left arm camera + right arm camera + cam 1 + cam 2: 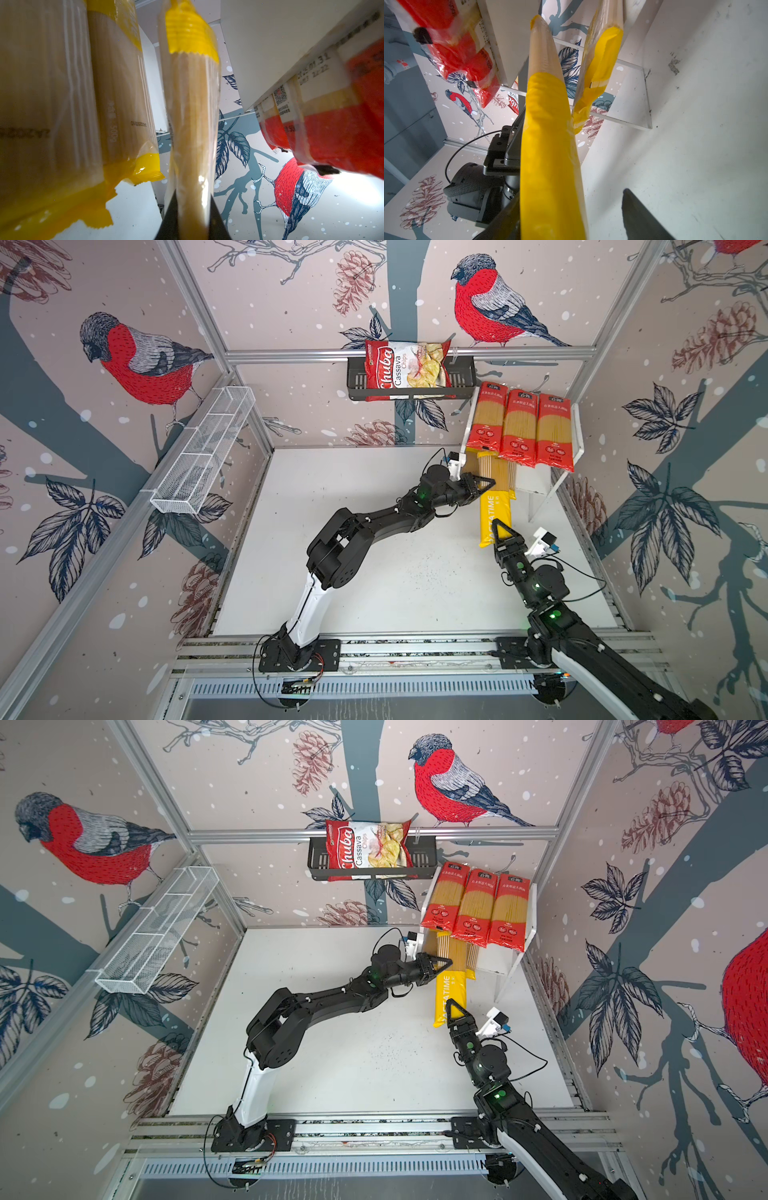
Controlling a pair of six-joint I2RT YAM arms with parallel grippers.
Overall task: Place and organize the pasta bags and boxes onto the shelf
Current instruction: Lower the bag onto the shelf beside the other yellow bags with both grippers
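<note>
One yellow PASTATIME packet [492, 512] was clamped mid-length by the left fingers [482, 478], far end inside the shelf's [536, 483] lower tier beside two yellow packets [116, 93]; right fingers [500, 526] stood open astride its near end. Three red packets [519, 427] lay on top.

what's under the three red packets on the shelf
The top board of the shelf; below it, yellow packets stick out from the lower tier. Their far ends are covered.

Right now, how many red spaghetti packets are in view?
3. They lie side by side on top of the shelf: left packet, middle packet, right packet. None seems hidden.
</note>
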